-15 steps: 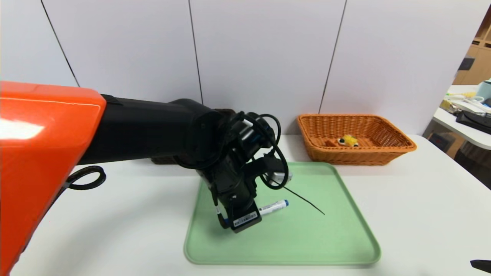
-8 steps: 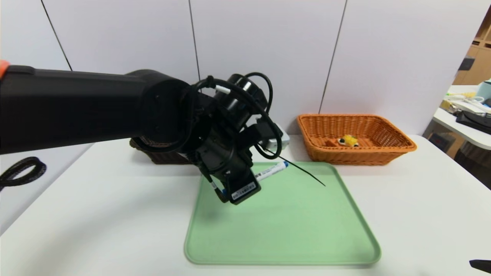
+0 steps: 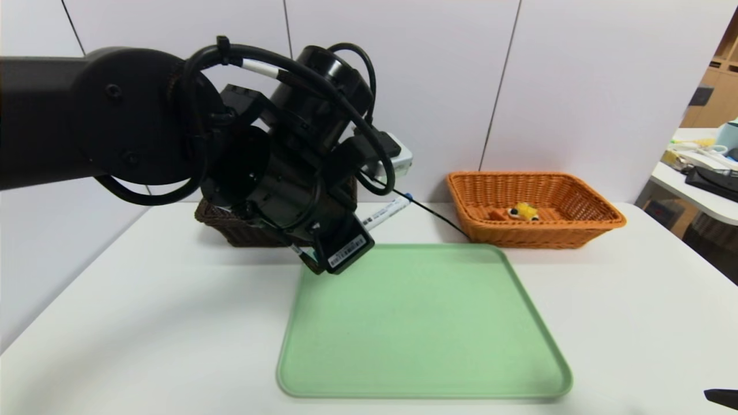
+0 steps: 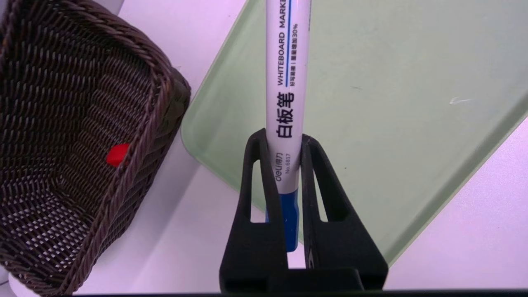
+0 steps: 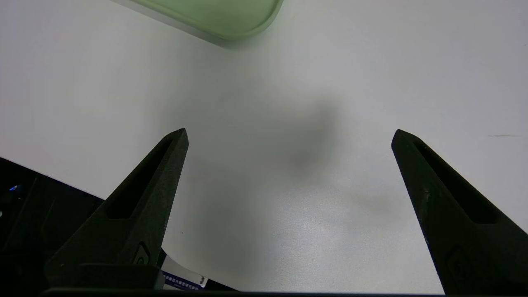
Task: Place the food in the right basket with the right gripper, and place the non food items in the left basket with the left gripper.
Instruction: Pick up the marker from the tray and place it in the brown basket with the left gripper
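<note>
My left gripper (image 4: 284, 138) is shut on the white marker pen (image 4: 286, 82) near its blue end. It holds the pen (image 3: 385, 212) in the air over the tray's back left corner, beside the dark brown left basket (image 3: 222, 222). The red rubber duck (image 4: 117, 154) lies inside that basket (image 4: 161, 78). The waffle wedge (image 3: 523, 212) rests in the orange right basket (image 3: 542, 233). My right gripper (image 5: 289, 132) hangs open and empty over bare table at the near right, and only a tip of it (image 3: 723, 397) shows in the head view.
The green tray (image 3: 424, 323) lies bare in the middle of the white table. My left arm hides most of the dark basket in the head view. A wall stands close behind both baskets. A second table (image 3: 700, 196) with clutter is at the far right.
My left arm has lifted the marker off the tray and carried it up and back, toward the dark basket. The right gripper has not moved.
</note>
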